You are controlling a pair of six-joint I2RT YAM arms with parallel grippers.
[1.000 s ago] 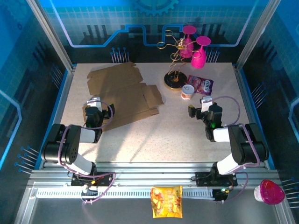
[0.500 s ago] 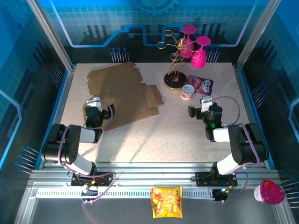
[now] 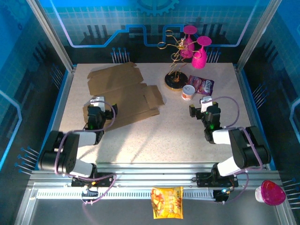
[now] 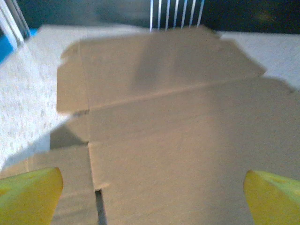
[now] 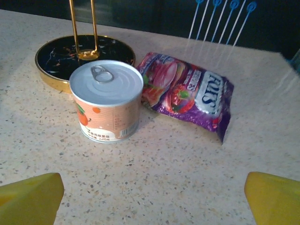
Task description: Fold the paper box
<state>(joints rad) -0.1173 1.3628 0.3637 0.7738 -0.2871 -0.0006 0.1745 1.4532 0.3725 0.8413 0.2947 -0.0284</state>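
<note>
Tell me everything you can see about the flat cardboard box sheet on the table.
The paper box is a plain brown cardboard cut-out, unfolded, lying flat on the left rear part of the table. Creases, slots and flaps mark its edges; no print shows. The open left gripper hangs over its near edge; it does not touch the sheet.

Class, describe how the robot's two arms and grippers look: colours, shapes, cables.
The left arm and right arm are black with a white segment near the base and purple cables looping alongside. The left gripper and right gripper are black with a white block; wrist views show yellow fingertips.
</note>
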